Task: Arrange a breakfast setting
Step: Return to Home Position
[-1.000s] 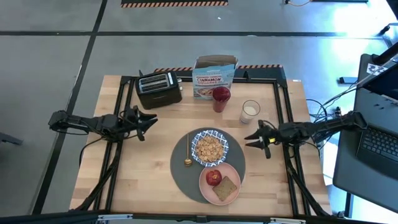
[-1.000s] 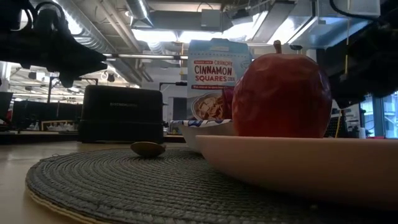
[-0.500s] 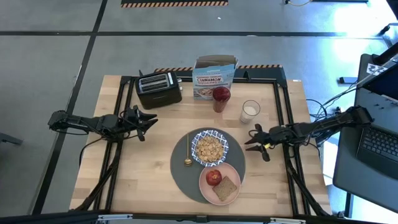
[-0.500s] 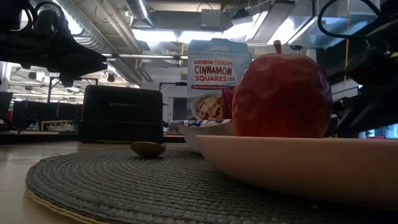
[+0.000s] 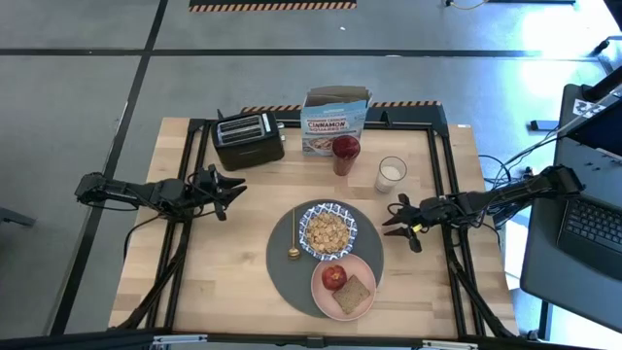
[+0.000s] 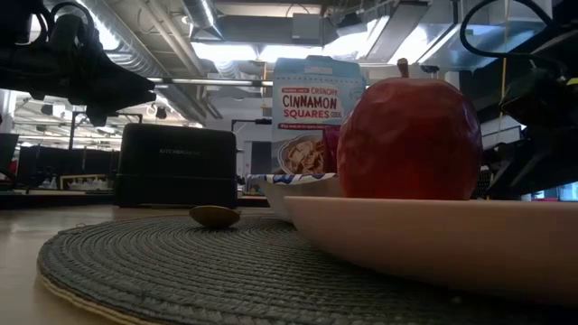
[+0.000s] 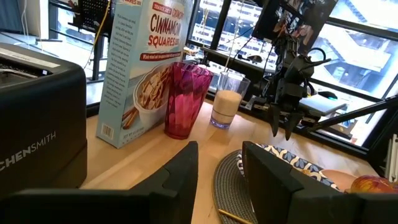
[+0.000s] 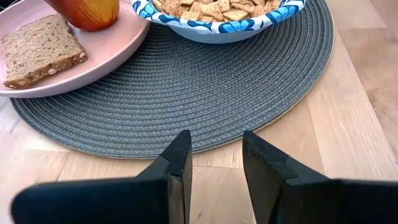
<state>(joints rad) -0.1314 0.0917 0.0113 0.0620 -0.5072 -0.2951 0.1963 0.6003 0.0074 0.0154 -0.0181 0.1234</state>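
Observation:
A round dark-grey mat (image 5: 284, 255) lies on the table's middle front. On it rest a blue-and-white patterned bowl (image 5: 328, 230) of cereal, a salmon-pink plate (image 5: 344, 286) with an apple and a slice of bread, and a small gold spoon (image 5: 293, 240). A red tumbler (image 5: 345, 154) and a milk glass (image 5: 391, 174) stand behind the mat. My right gripper (image 5: 395, 223) is open and empty, just right of the mat's edge (image 8: 267, 118). My left gripper (image 5: 233, 191) is open and empty over the table's left part.
A black toaster (image 5: 248, 139) and a cinnamon-squares cereal box (image 5: 334, 121) stand along the table's far edge. A laptop (image 5: 593, 228) sits on a stand beyond the right edge. Bare wood lies at the table's near left.
My right gripper has moved down toward the table top during the first half second, then kept still. It stays open.

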